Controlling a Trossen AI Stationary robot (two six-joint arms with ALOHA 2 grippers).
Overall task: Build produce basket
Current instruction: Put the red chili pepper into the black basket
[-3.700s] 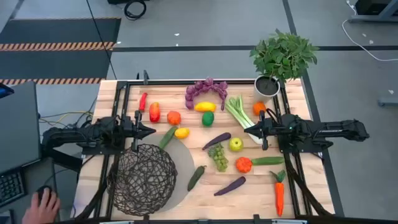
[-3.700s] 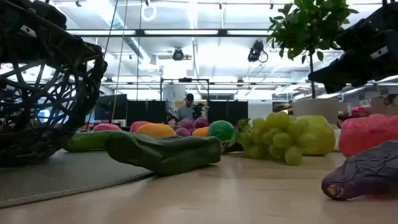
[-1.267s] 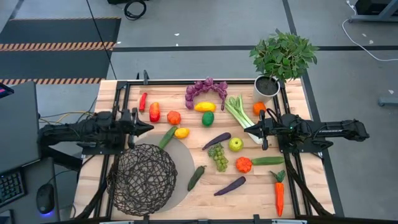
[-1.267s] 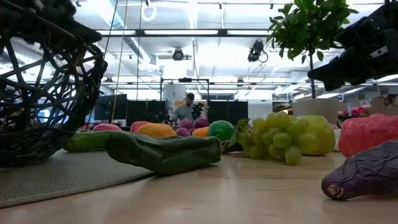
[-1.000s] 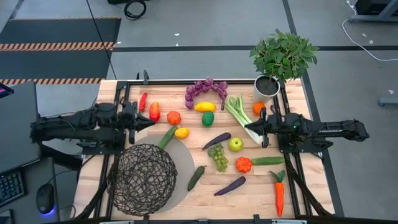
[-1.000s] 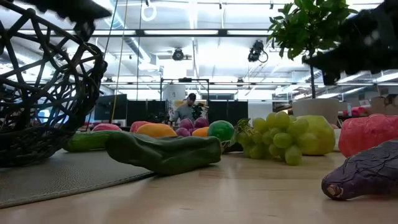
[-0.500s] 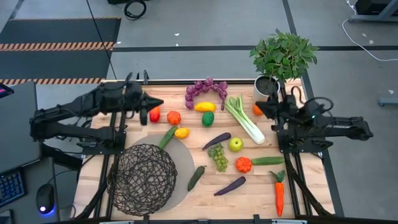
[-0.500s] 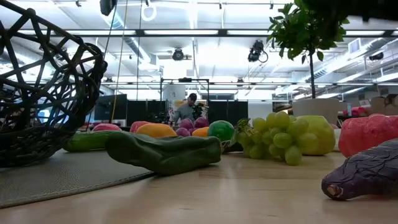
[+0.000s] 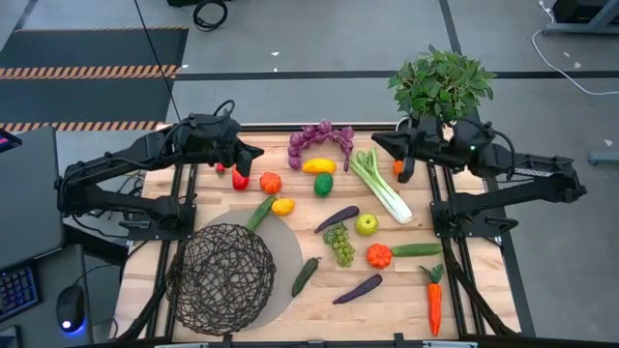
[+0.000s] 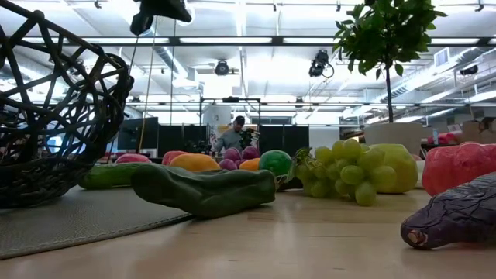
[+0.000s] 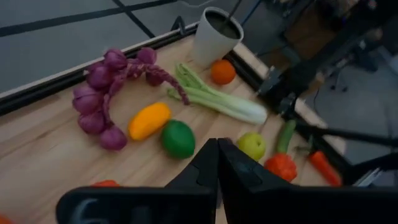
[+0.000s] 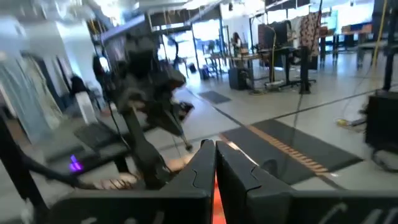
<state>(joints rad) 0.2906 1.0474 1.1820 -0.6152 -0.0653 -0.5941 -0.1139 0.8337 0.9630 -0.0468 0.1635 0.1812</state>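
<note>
i see the wire basket at the table's front left, on a round mat. the produce spreads to its right: grapes at centre, apple just right of them, carrot at the front right. celery lies behind the apple, and the potted plant stands at the back right corner.

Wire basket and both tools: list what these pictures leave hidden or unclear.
- Wire basket: low view cuts it at the left edge; its mesh obscures whether anything lies inside.
- Left tool: high view shows its arm covering part of the red peppers.
- Right tool: right wrist view is motion-blurred and shows only a bit of red-orange produce.
</note>
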